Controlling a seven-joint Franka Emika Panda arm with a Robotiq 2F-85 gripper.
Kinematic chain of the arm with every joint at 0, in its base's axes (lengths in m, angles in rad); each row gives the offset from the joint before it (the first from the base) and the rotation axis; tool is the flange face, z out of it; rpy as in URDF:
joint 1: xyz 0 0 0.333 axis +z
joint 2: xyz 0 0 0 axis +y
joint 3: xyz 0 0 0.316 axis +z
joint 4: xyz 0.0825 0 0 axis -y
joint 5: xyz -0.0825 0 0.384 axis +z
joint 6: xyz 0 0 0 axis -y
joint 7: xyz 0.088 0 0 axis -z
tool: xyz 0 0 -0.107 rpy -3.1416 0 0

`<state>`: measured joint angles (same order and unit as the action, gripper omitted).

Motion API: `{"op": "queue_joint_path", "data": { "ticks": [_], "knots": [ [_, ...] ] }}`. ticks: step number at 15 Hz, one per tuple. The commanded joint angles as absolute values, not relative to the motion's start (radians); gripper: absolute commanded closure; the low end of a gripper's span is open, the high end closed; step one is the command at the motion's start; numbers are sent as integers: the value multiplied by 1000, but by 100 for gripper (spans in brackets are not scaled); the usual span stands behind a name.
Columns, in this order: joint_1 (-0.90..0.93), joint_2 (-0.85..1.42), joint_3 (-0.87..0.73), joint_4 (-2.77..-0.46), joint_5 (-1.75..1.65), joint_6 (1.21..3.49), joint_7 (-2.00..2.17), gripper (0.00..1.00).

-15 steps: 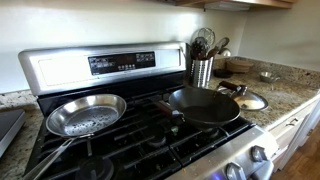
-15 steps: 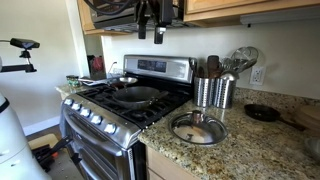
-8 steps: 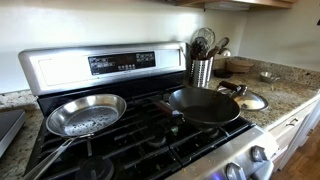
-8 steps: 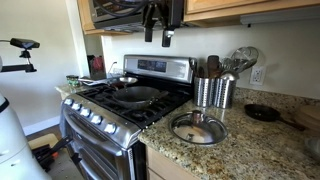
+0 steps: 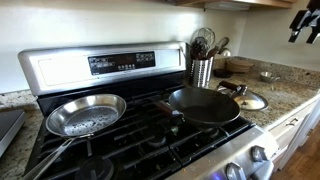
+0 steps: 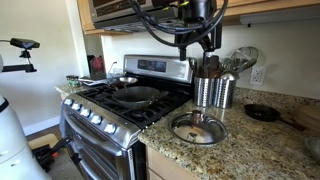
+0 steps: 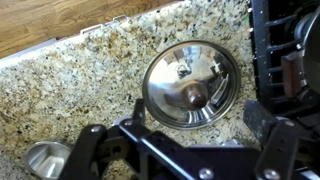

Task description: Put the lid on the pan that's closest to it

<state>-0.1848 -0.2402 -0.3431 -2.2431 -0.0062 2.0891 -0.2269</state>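
— When sizing up the gripper (image 6: 199,44): spread, pressed together, or pinching something?
— Spread wide, jaws empty. Hangs high above the counter (image 6: 255,150), aimed down, with the lid (image 7: 168,72) in the wrist view. Probably up there to line up before any descent.
— And where to find the lid?
— Lying flat on the counter, just beside the stove (image 6: 100,118), in front of the utensil holders (image 6: 213,91). Touching neither pan. Dark knob (image 7: 192,97) showing at its centre, facing up.
— Why pick the black pan (image 5: 205,106) over the silver pan (image 5: 85,116)?
— Nearer. Black pan at the counter end of the stove, close to the lid; silver pan at the far end, well apart. Looks about as wide as the lid, too, so likely the match.
— Anything awkward about the pick-up?
— Only that small knob to pinch, or else the thin rim. Calls for centring first, then coming straight down. Could slip or tilt if caught off-centre, and could clatter on the pan if dropped early.
— How far along?
— Barely begun, judging by the layout: lid untouched, black pan uncovered.
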Motion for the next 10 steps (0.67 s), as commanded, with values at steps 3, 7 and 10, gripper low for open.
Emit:
{"op": "queue_joint_path", "data": {
  "ticks": [3, 7, 10],
  "knots": [
    [-216, -99, -300, -2261, -42, 2305, -98, 0],
    [-215, -83, -295, -2251, -20, 2287, -130, 0],
    [-218, -83, -295, -2249, -21, 2288, -128, 0]
  ]
}}
